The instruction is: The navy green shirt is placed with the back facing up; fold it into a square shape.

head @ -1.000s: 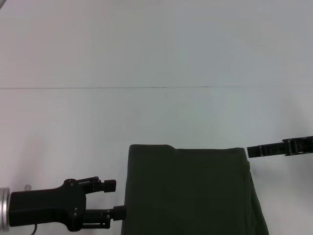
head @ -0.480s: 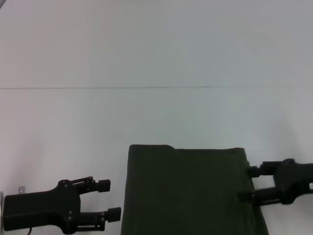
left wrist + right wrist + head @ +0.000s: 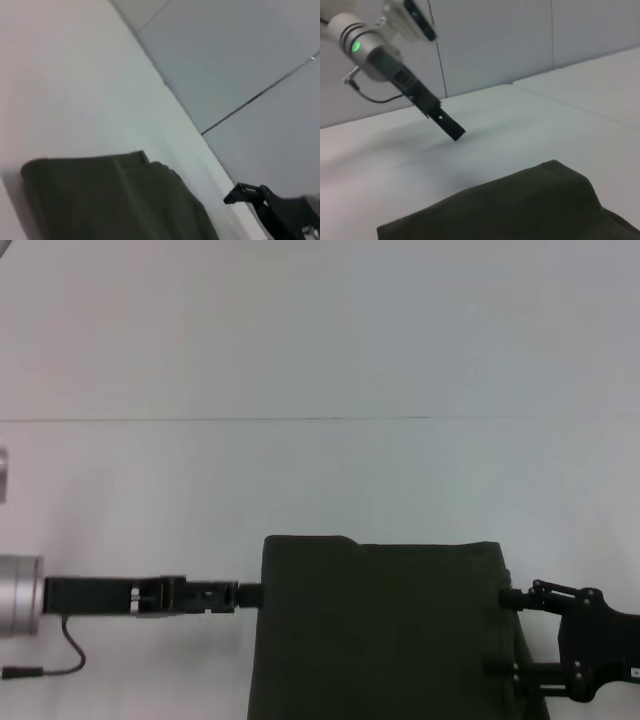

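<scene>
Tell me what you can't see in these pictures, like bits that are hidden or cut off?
- Dark olive-green soft fabric shirt: its near part runs off the bottom edge of the head view, so the whole folded shape cannot be judged.
- Shirt's underside: hidden by the plain side lying on top.
- Left gripper: seen edge-on in the head view, so its jaws cannot be read.
- Right gripper: its arm is cut off by the right edge.
</scene>
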